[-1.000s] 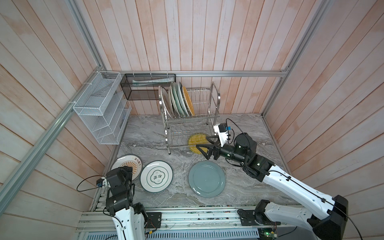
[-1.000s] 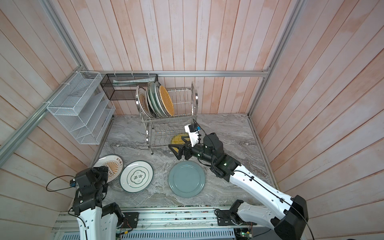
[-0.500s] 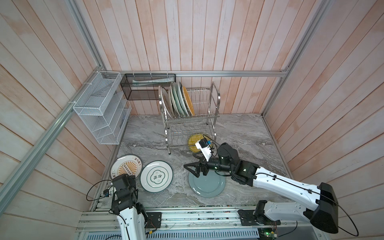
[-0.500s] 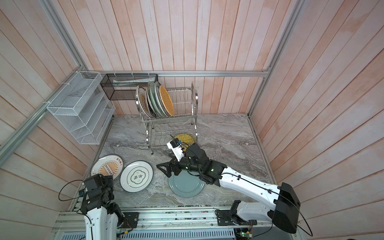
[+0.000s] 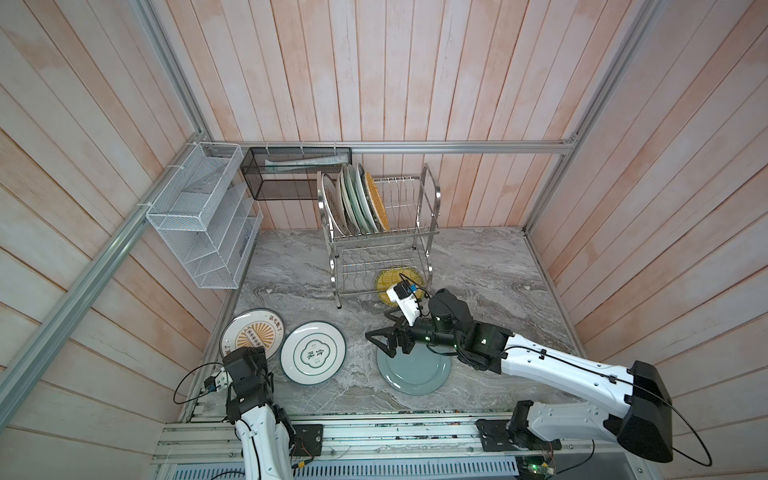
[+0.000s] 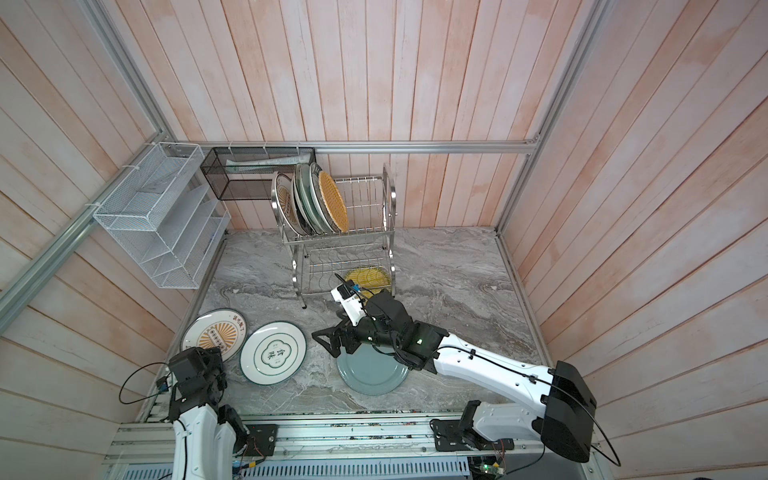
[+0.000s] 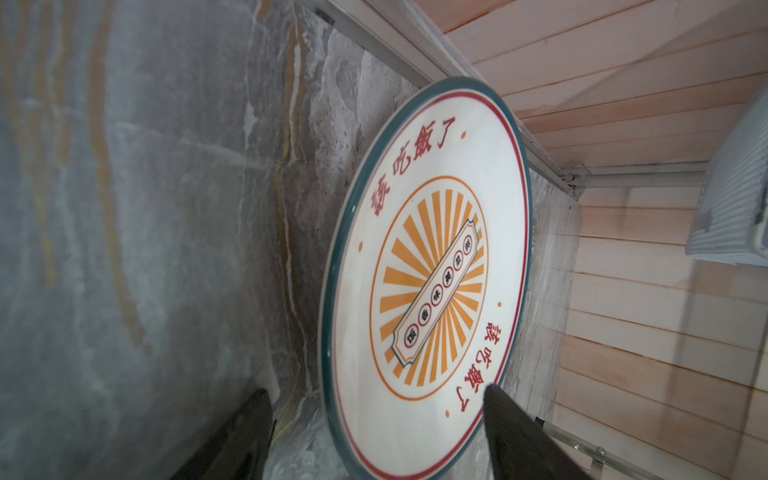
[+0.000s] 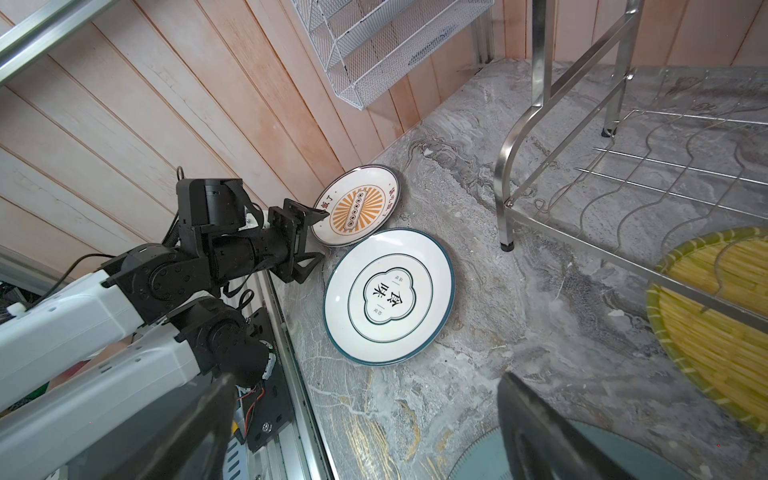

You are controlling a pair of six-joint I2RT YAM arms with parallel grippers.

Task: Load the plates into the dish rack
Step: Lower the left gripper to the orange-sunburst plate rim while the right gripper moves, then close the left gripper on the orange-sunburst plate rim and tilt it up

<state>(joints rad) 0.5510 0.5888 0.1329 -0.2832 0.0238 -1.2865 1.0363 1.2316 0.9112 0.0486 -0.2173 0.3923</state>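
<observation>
Right fingers (image 8: pixel 540 432) have swung above the grey-blue plate's (image 5: pixel 419 376) rim.

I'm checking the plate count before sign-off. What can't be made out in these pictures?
- Plates in the dish rack: overlapping in both top views, number unclear.
- Yellow woven plate: in both top views, partly behind the right wrist camera; right wrist view, cut by the edge.
- Grey-blue plate: in both top views, far rim under the right gripper.
- Left gripper, wrist views: contact with the sunburst plate not discernible.
</observation>
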